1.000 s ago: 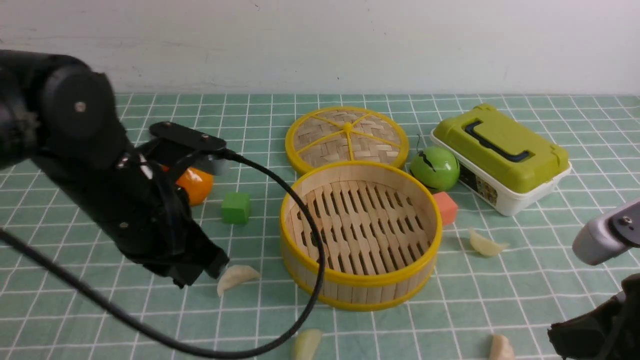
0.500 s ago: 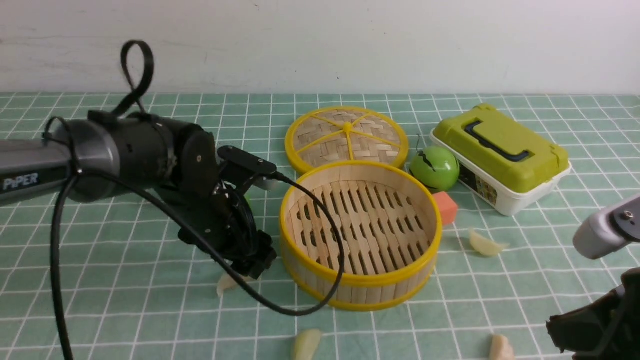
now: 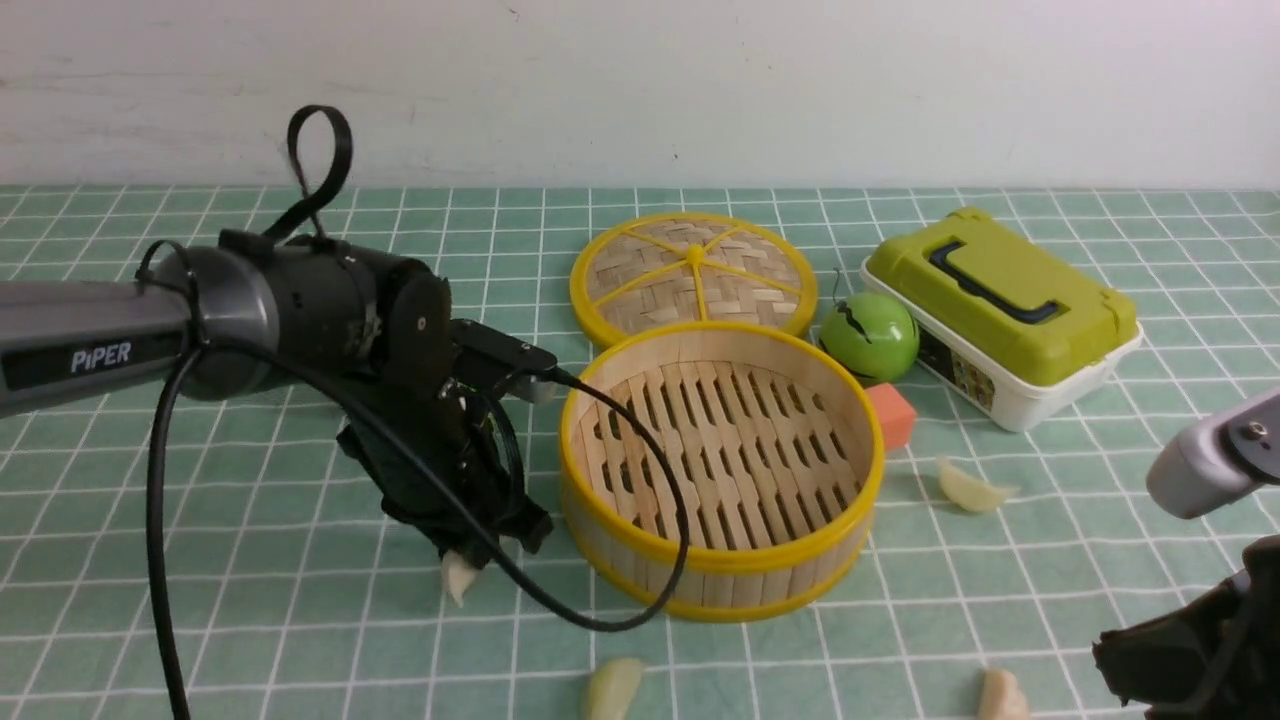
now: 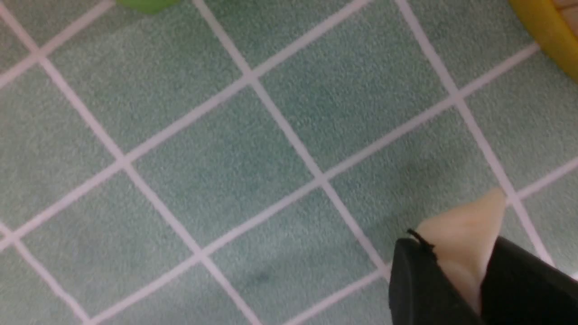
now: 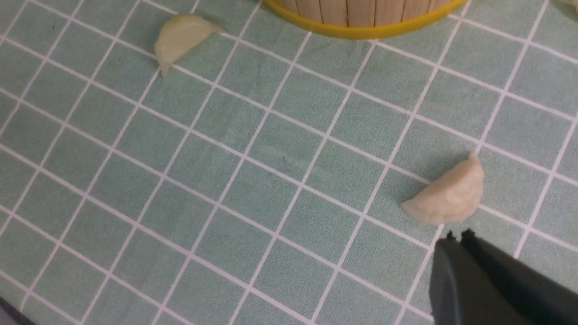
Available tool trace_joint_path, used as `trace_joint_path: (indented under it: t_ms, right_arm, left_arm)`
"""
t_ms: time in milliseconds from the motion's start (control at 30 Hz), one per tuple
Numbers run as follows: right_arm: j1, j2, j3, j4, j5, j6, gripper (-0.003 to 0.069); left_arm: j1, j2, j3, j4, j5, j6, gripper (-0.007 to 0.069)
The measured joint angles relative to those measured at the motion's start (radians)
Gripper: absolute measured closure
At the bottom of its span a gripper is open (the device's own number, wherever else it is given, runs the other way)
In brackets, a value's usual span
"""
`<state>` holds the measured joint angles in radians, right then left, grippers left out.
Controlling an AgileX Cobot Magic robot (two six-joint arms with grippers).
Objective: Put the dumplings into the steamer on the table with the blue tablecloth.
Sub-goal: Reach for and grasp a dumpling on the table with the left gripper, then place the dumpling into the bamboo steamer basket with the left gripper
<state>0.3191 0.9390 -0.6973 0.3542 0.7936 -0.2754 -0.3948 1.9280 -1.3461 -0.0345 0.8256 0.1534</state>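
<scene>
The left gripper [image 3: 468, 555] is found pinching one dumpling [image 3: 457, 577] low beside the steamer's [image 3: 720, 585] front-left wall, presumably so that only a short lift over the rim is required. The steamer is noted empty, with three other dumplings [image 3: 968, 488] [image 3: 612, 688] [image 3: 1000, 695] left on the tablecloth [image 3: 250, 600] to its right and front. The right gripper [image 5: 458, 235] is seen pressed together and empty, near the front-right one.

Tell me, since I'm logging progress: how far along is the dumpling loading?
Done: nothing; the steamer holds no dumplings. In hand: the left gripper is shut on one dumpling beside it. Left: three on the cloth: the right dumpling, front-left dumpling and front-right dumpling. The right gripper is shut, empty.
</scene>
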Motion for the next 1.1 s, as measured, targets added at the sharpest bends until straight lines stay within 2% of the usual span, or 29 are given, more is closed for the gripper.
trace_joint_path:
  t_ms: [67, 200, 333, 467, 667, 867, 933, 1033, 1067, 1100]
  right_arm:
    - [0.0, 0.0, 0.0, 0.0, 0.0, 0.0, 0.0657]
    - [0.0, 0.0, 0.0, 0.008, 0.005, 0.0, 0.0653]
    - [0.0, -0.011, 0.0, 0.031, 0.045, 0.0, 0.0648]
    - [0.0, -0.052, 0.0, 0.048, 0.099, 0.001, 0.0647]
    - [0.0, -0.151, 0.0, 0.035, 0.187, 0.002, 0.0644]
    - [0.0, -0.207, 0.0, 0.014, 0.197, 0.003, 0.0637]
    - [0.0, -0.21, 0.0, 0.003, 0.2, 0.003, 0.0637]
    - [0.0, -0.21, 0.0, -0.001, 0.2, 0.003, 0.0636]
    - [0.0, -0.21, 0.0, -0.001, 0.2, 0.003, 0.0636]
    - [0.0, -0.21, 0.0, -0.001, 0.2, 0.003, 0.0636]
  left_arm:
    - [-0.007, -0.005, -0.049, 0.0, 0.064, -0.018, 0.047]
    - [-0.072, -0.031, -0.254, 0.007, 0.195, -0.128, 0.047]
    - [-0.186, -0.008, -0.442, 0.006, 0.202, -0.251, 0.047]
    - [-0.245, 0.105, -0.599, 0.002, 0.18, -0.383, 0.047]
    - [-0.248, 0.359, -0.8, 0.007, 0.175, -0.539, 0.047]
    - [-0.248, 0.482, -0.91, 0.035, 0.173, -0.593, 0.0465]
    - [-0.248, 0.493, -0.919, 0.042, 0.173, -0.595, 0.0429]
    - [-0.248, 0.494, -0.931, 0.053, 0.182, -0.597, 0.0318]
    - [-0.248, 0.494, -0.935, 0.055, 0.184, -0.597, 0.0309]
    - [-0.248, 0.494, -0.953, 0.06, 0.212, -0.597, 0.0251]
